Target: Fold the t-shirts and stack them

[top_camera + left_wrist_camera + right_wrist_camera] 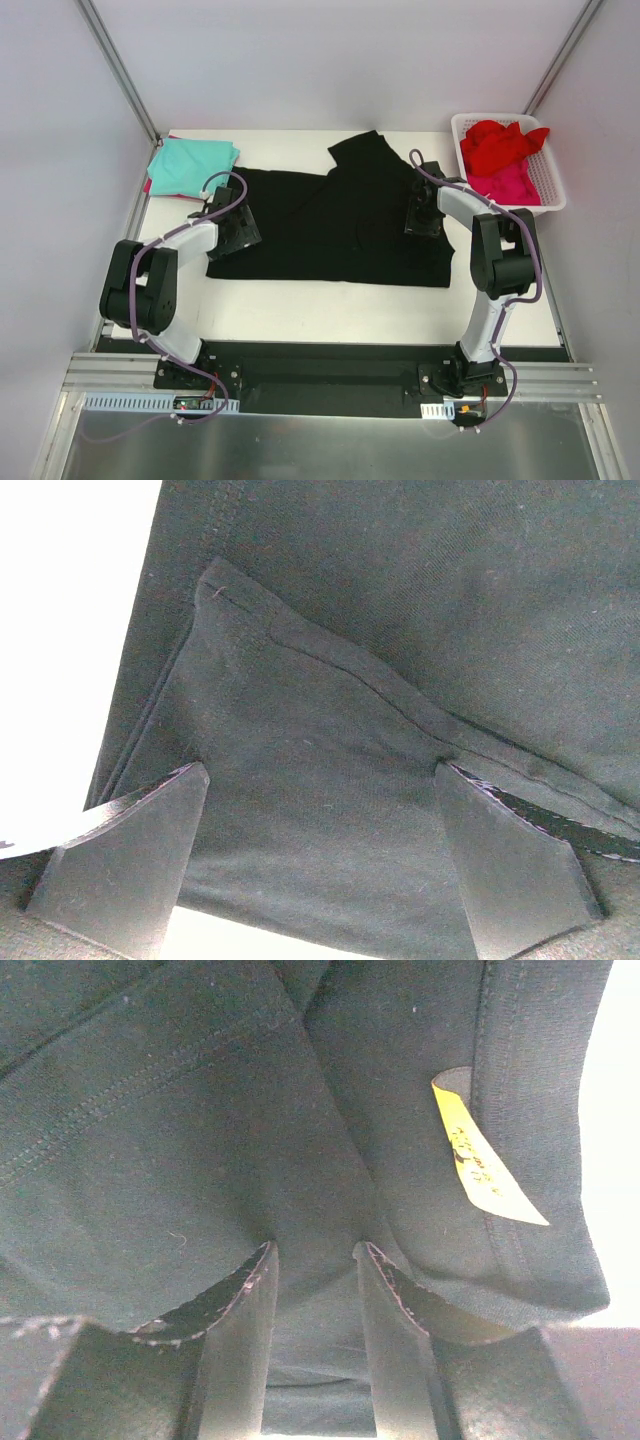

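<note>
The left gripper (320, 770) is wide apart over the shirt (330, 225). The right gripper (314, 1248) is narrow round a fold — can't tell if it's pinched, so aim for one layer.

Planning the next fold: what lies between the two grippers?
Only the black t-shirt, spread flat, fills the stretch from the left gripper to the right gripper. The top view shows it.
</note>
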Available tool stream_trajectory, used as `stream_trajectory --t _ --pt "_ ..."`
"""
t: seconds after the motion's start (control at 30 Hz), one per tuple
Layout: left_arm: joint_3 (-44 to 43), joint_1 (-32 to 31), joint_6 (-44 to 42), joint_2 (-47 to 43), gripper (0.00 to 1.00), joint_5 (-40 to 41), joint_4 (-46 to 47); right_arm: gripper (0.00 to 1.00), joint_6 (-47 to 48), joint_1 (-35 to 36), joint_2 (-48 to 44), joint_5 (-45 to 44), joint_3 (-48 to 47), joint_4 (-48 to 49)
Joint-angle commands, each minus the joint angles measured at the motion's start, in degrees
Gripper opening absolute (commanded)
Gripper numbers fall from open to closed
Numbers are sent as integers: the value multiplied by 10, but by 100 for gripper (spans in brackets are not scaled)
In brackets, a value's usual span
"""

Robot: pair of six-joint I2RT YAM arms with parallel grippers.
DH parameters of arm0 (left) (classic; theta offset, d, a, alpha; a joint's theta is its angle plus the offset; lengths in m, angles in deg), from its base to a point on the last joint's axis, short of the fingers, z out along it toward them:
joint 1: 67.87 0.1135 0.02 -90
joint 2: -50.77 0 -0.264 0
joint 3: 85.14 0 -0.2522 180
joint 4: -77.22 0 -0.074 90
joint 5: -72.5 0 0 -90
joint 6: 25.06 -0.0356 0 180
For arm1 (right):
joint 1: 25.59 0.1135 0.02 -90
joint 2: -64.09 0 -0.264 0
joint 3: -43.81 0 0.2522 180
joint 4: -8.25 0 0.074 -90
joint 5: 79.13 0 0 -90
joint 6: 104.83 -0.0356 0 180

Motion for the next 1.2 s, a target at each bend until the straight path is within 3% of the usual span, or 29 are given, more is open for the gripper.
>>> stream_trajectory --t 0.0,0.5,0.77,0.97,1.17 --pt "29 18 10 -14 99 0 -4 41 10 -11 -7 -58 16 -23" --pt "75 74 6 -79 99 -35 -28 38 8 -18 -25 -90 18 -51" --pt "19 31 9 -181 99 -57 -84 40 -1 11 -174 -60 14 -104" --pt "35 -42 28 -221 99 -51 -115 40 -39 53 -264 -26 106 -92" --pt "74 -42 11 -201 99 -37 -96 40 -53 59 -322 -12 216 -44"
